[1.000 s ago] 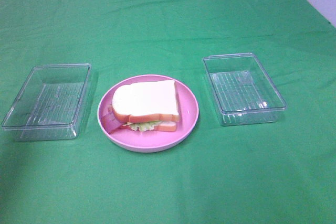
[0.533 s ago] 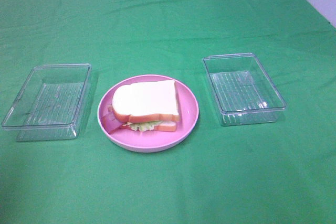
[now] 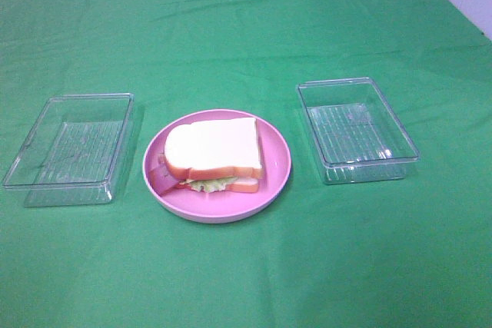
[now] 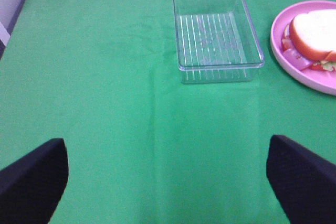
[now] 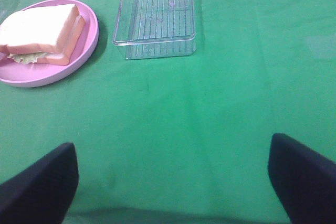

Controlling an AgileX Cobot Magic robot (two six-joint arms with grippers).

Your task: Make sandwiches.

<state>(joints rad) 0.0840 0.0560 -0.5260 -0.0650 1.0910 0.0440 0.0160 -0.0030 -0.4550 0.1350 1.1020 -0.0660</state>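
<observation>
One sandwich (image 3: 214,155) lies on a pink plate (image 3: 277,178) in the middle of the green cloth: white bread with orange-brown crust on top, green lettuce and reddish bacon showing at its front edge. It also shows in the left wrist view (image 4: 314,38) and the right wrist view (image 5: 43,32). Neither gripper shows in the exterior high view. My left gripper (image 4: 165,174) is open and empty, well short of the left container. My right gripper (image 5: 173,179) is open and empty, well short of the right container.
An empty clear plastic container (image 3: 69,147) stands left of the plate and another (image 3: 357,128) right of it. They show in the left wrist view (image 4: 216,32) and right wrist view (image 5: 156,14). Green cloth covers the whole table.
</observation>
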